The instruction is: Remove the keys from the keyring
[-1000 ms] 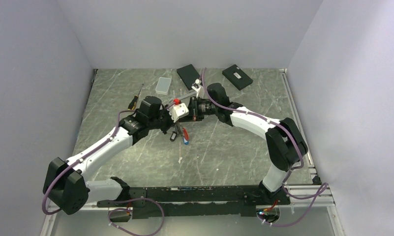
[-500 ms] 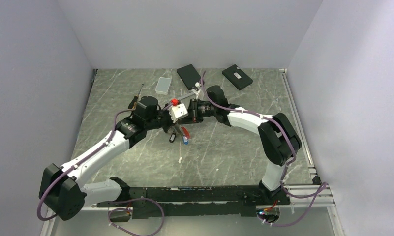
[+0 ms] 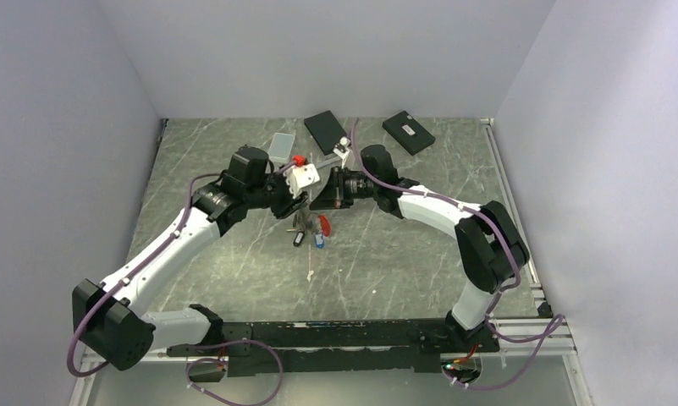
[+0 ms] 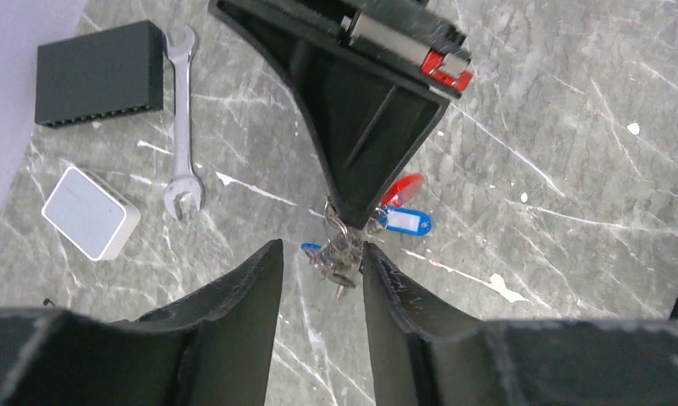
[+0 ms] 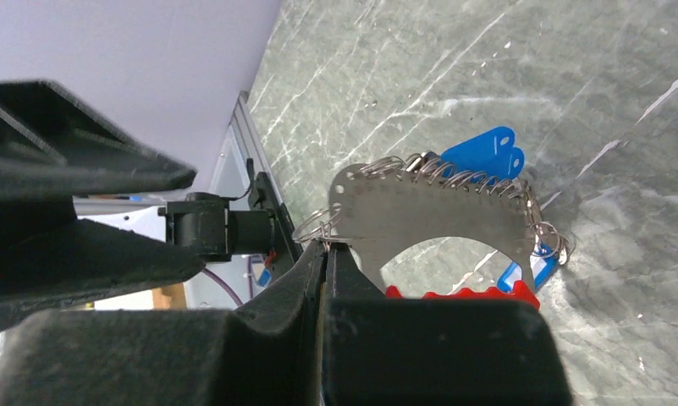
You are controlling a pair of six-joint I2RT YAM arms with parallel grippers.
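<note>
Fingers of right gripper pinch the red-clipped grey metal keyring; left gripper, spread, flanks small blue-headed keys dangling at six o'clock.

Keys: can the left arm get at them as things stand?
Probably yes. The left gripper is open, and the keys appear to hang just between its jaw tips with nothing in front. The right gripper, shut on the keyring, comes in from the far side and leaves that gap free.
</note>
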